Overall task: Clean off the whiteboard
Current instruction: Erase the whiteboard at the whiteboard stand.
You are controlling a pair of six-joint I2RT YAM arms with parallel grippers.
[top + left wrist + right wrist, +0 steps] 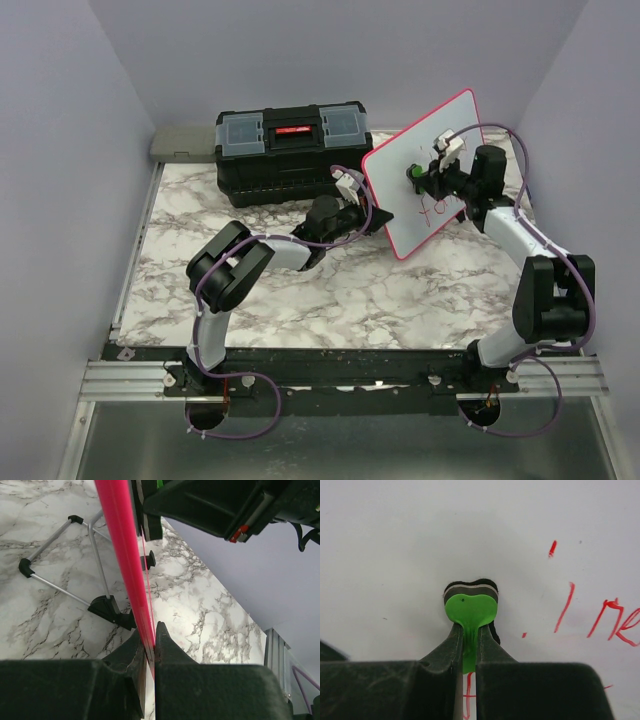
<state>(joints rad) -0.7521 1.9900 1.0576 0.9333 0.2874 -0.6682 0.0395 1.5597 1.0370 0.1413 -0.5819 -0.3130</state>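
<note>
Right gripper clamps tight on a green eraser, pad pressed to the whiteboard beside red writing. Left gripper pinches its pink rim, board propped tilted on the table, near the toolbox.

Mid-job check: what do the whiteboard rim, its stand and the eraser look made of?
Whiteboard rim: glossy pink-red, likely plastic. Stand: thin silvery rods, probably metal; black end caps, perhaps rubber. Eraser: smooth green grip, plastic-looking, over a dark layered pad, possibly felt.
</note>
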